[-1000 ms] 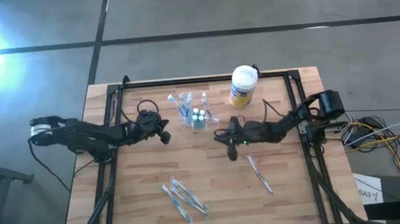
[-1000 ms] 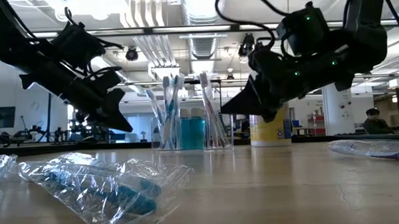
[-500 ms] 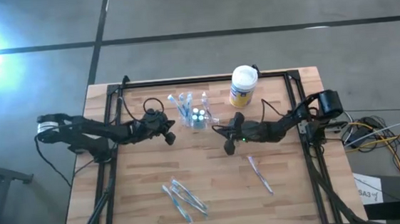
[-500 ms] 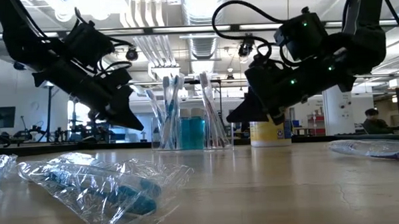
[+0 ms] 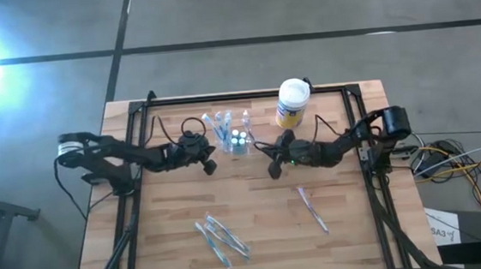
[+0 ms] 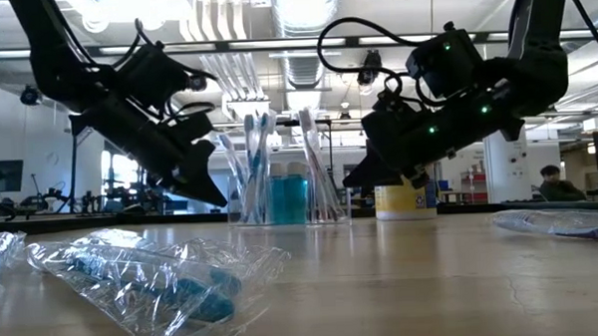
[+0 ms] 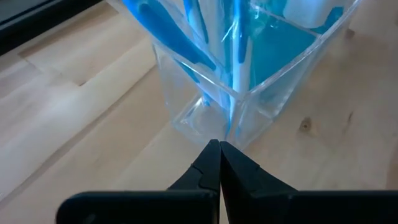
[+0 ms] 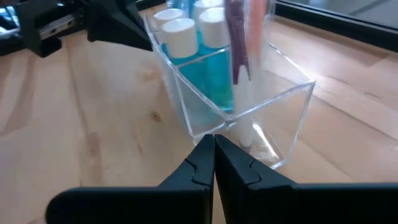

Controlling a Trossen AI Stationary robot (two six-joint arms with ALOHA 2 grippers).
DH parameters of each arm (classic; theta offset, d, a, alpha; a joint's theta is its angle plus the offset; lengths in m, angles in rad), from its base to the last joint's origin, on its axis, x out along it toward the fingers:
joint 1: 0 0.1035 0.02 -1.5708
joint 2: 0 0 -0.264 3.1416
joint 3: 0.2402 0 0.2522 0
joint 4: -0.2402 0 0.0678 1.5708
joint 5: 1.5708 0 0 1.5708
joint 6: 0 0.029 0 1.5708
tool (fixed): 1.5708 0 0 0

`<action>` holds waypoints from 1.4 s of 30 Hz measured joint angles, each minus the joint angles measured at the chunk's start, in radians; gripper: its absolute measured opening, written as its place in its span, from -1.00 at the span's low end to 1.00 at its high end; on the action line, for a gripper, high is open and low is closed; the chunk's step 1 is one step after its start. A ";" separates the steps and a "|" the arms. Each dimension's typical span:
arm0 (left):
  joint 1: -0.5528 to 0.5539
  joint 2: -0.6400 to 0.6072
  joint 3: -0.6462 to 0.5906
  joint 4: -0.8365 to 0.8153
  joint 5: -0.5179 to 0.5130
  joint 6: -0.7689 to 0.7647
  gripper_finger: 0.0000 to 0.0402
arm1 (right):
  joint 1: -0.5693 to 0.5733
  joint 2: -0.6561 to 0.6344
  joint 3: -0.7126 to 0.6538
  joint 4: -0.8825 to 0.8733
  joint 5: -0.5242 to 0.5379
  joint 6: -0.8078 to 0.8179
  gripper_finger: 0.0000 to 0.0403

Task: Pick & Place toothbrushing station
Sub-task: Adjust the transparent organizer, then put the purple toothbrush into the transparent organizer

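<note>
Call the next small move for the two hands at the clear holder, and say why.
Probably ease both hands inward until they touch the holder's end walls. The left hand and right hand sit shut, one on each side of the clear holder, pointing at its lower corners, with neither visibly pressing on it. Shut fingers can't pinch a wall, so a two-sided squeeze looks like the plan.
</note>
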 joint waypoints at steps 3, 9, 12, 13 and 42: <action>0.000 0.020 0.008 0.003 0.006 0.000 -0.99 | -0.008 0.003 0.000 0.000 0.002 -0.003 -0.96; -0.001 0.041 0.010 0.027 0.027 0.001 -0.98 | -0.017 0.003 0.000 -0.001 0.004 -0.003 -0.96; -0.002 0.045 0.010 0.037 0.043 0.001 -0.99 | -0.017 0.003 0.000 0.000 0.012 -0.003 -0.96; -0.003 0.045 0.010 0.041 0.049 0.002 -0.99 | -0.017 0.003 0.000 -0.001 0.023 -0.003 -0.96; -0.092 -0.591 -0.131 -0.064 0.373 0.173 -0.93 | 0.203 -0.359 -0.028 -0.051 -0.167 -0.244 -0.96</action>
